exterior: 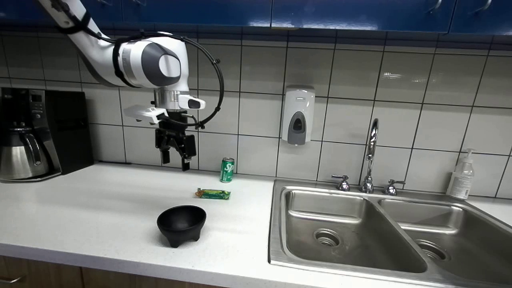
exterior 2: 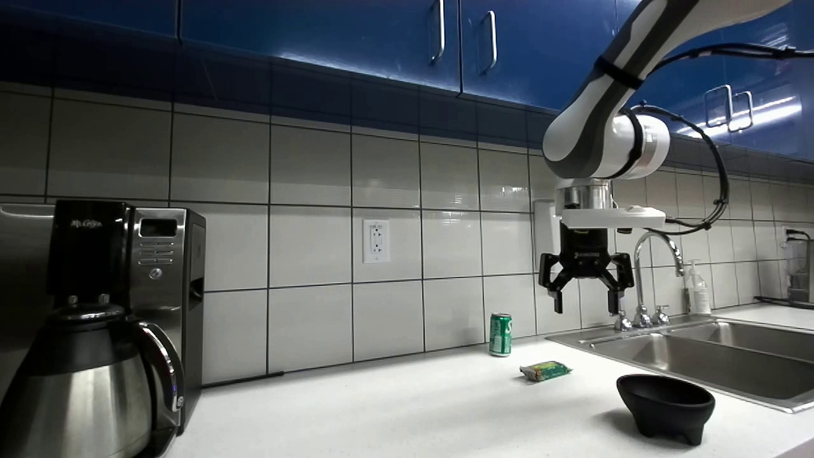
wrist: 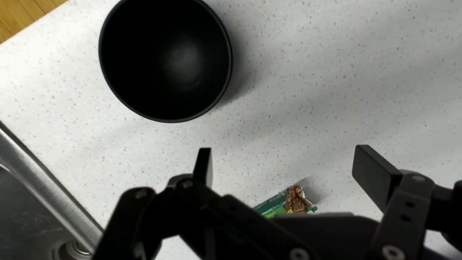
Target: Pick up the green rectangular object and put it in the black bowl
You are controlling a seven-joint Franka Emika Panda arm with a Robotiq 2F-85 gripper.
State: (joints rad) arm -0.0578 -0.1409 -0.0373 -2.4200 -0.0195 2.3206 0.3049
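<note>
At the far left in an exterior view, we are seeing a black-and-silver coffee maker [exterior: 69, 128] standing on a white speckled desk [exterior: 100, 208], with a stainless-steel carafe [exterior: 17, 162] sitting in it. Further right, a white-and-grey jointed robot arm [exterior: 134, 62] is hanging over the desk, and at its lower end we are noting a black two-fingered pincer [exterior: 175, 161] pointing downward. Its fingers [wrist: 375, 176] are standing wide apart in all three views, so we are calling it released, its tips hovering well above the desk. Lower in that exterior view, a plain round black bowl [exterior: 182, 224] is standing upright on short feet. Just past it, a flat rectangular green bar [exterior: 214, 194] in a wrapper, brownish at one end, is lying on the desk, apart from the bowl and nearer the pale tiled wall [exterior: 260, 112]. A green metal can [exterior: 227, 170] with white lettering is standing upright near it, close to the wall. Continuing right, we are seeing a white wall-mounted dispenser [exterior: 298, 115] with a grey panel, a stainless-steel double sink [exterior: 276, 224] set into the desk, a curved chrome faucet [exterior: 370, 153] and a clear pump bottle [exterior: 462, 179]. In the wrist view, the sink's edge is showing at the left, the bowl's round mouth is facing us, and one end of the bar is showing on the desk beyond the fingers, the pincer hiding the rest.
</note>
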